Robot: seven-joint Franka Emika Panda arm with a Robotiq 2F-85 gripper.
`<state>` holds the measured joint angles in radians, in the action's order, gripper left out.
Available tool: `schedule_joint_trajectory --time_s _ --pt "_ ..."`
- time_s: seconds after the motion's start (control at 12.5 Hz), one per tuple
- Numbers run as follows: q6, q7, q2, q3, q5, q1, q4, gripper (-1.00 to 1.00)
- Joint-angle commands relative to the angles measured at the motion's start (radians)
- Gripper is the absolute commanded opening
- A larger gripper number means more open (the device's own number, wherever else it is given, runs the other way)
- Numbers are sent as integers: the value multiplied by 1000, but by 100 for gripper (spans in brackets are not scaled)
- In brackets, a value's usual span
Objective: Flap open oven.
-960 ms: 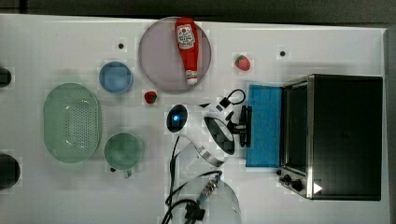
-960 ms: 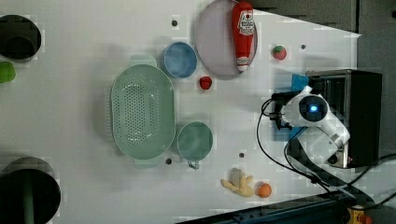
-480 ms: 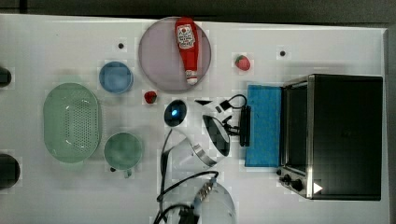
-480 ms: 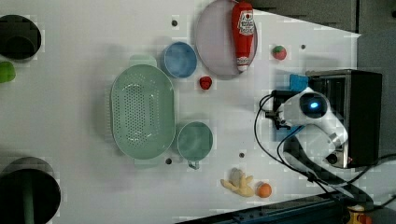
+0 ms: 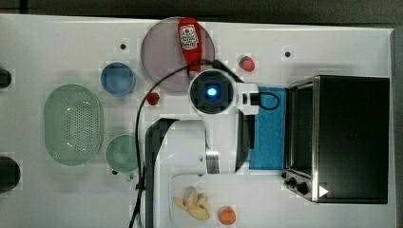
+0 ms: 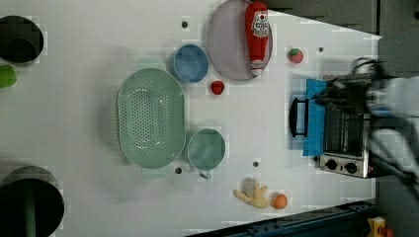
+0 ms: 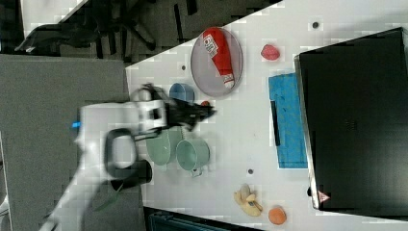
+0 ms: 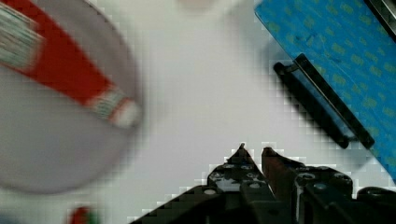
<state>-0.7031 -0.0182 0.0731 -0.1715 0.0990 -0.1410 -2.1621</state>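
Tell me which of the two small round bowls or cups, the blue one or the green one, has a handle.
The green cup beside the colander has a small handle; the blue bowl has none.

Ketchup bottle (image 5: 189,42): white label, print illegible. Oven (image 7: 353,118): small triangular warning sign at one top corner, symbol illegible. No other readable text.

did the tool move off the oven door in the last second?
Yes. In the top view the arm's wrist sat against the open door's handle edge; now it is further toward the top view's left and top, nearer the ketchup bottle. The tool holds nothing.
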Motion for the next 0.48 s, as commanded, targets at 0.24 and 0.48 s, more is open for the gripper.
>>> schedule_joint_trajectory --time_s 0.24,0.48 --pt "424 -65 -192 -19 -57 13 208 -65" --pt "650 -97 -224 -22 -57 14 332 -65"
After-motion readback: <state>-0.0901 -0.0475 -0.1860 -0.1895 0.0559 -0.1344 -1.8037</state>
